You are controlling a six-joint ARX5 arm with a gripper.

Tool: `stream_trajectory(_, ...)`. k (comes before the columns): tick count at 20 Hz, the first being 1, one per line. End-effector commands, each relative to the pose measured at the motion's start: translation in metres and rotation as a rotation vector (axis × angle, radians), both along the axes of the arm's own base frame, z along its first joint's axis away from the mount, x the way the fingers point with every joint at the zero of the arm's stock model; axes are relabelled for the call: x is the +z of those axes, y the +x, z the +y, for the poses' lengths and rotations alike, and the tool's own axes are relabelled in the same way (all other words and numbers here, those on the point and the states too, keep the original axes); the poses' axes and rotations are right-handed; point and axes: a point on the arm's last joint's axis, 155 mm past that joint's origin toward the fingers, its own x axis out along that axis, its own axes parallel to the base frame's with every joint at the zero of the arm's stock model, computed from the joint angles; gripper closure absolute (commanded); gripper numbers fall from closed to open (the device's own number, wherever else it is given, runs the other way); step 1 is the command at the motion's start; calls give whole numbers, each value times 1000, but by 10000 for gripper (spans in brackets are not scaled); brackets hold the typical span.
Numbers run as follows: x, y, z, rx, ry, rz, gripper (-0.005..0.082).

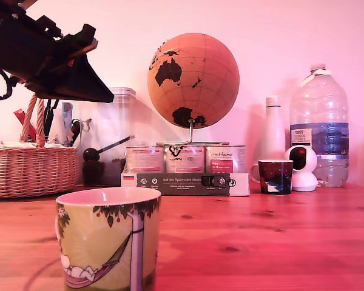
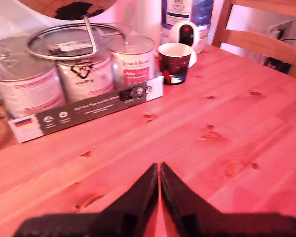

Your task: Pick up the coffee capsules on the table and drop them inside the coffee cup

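The coffee cup (image 1: 106, 242), a large yellow-green mug with a figure in a hammock under a tree, stands at the front of the wooden table on the exterior view's left. Its pale inside shows only at the rim. My gripper (image 1: 103, 94) hangs high above the table at the exterior view's upper left, behind and above the mug. In the wrist view the gripper (image 2: 159, 169) has its two dark fingers pressed together at the tips, with nothing visible between them, over bare wood. No coffee capsules show in either view.
At the back stand a wicker basket (image 1: 30, 170), a glass jar (image 1: 112, 139), three tins (image 1: 185, 159) behind a flat box (image 1: 185, 183), a globe (image 1: 193, 79), a small dark espresso cup (image 1: 275, 176), a white bottle (image 1: 272, 130), a round white camera (image 1: 303, 167) and a water bottle (image 1: 320, 124). A wooden chair (image 2: 266, 34) is beyond the table.
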Motion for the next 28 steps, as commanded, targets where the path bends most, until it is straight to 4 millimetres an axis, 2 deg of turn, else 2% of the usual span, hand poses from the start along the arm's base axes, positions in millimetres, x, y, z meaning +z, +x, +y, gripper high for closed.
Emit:
stream_trajectory(1,-7,2,8,31,5,8,789)
stream_trajectory(4,-13,7,23,74,6,7,789)
stream_trajectory(7,-29,11,46,130,11,20,789)
stream_trajectory(16,-69,9,98,267,-19,81,789)
stream_trajectory(24,-93,-18,141,393,-69,94,789)
stream_trajectory(28,-91,-29,156,441,-104,75,789)
